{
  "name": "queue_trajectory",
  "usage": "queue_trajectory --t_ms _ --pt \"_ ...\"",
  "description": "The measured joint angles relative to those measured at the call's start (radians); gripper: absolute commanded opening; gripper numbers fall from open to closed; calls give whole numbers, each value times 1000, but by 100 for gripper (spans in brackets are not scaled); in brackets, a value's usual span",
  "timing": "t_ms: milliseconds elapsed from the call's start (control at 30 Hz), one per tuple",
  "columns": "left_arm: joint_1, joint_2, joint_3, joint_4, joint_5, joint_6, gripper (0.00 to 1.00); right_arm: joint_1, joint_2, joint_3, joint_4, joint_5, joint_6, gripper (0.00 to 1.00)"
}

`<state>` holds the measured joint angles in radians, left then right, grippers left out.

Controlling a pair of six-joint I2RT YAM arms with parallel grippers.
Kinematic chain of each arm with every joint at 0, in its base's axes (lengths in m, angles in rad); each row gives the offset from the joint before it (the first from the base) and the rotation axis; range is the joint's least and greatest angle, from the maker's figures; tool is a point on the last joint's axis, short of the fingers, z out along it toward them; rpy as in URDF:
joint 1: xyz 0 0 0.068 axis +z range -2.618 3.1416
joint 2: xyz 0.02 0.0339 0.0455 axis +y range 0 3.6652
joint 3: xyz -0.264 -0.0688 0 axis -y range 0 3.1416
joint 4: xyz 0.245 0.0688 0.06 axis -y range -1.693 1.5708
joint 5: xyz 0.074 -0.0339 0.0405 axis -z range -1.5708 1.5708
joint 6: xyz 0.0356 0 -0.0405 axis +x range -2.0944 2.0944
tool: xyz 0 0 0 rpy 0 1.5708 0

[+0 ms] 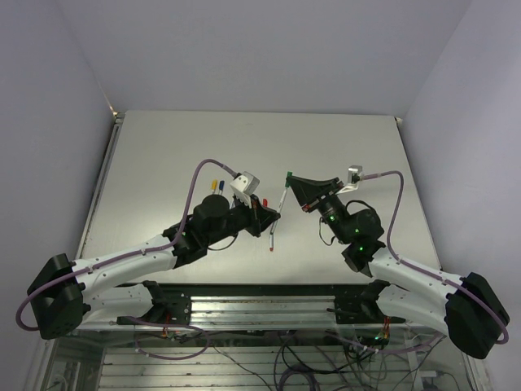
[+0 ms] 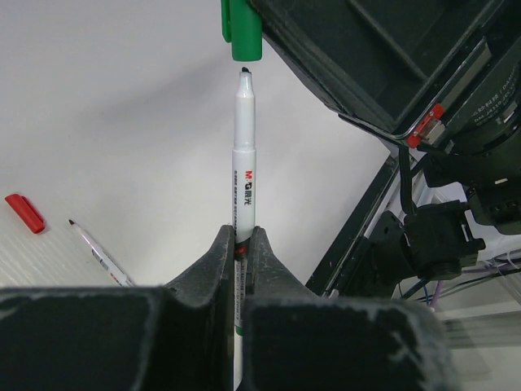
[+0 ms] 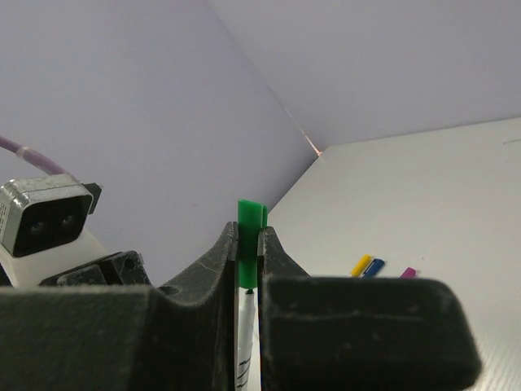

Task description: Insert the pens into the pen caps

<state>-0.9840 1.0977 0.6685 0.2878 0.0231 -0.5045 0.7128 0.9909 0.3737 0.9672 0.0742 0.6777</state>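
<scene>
My left gripper (image 2: pixel 242 236) is shut on a white pen (image 2: pixel 244 163) and holds it upright, dark tip up. My right gripper (image 3: pixel 250 236) is shut on the green cap (image 3: pixel 250 220), open end facing the pen. In the left wrist view the green cap (image 2: pixel 242 32) sits just above the pen tip with a small gap. In the top view the pen (image 1: pixel 282 195) and the green cap (image 1: pixel 289 173) meet mid-table between my left gripper (image 1: pixel 275 214) and my right gripper (image 1: pixel 292 178). A red cap (image 2: pixel 24 213) and another pen (image 2: pixel 102 257) lie on the table.
Yellow (image 3: pixel 361 265), blue (image 3: pixel 374 267) and purple (image 3: pixel 409 273) caps lie together on the table; yellow (image 1: pixel 215 184) and blue (image 1: pixel 221 185) show behind the left arm. The white table (image 1: pixel 163 147) has walls at the back and both sides.
</scene>
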Motion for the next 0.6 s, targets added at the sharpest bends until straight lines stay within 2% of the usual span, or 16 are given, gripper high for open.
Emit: queue_trajectory --t_ms 600 --pt "0 0 0 6 -1 -1 7 0 4 0 0 -20 14 0"
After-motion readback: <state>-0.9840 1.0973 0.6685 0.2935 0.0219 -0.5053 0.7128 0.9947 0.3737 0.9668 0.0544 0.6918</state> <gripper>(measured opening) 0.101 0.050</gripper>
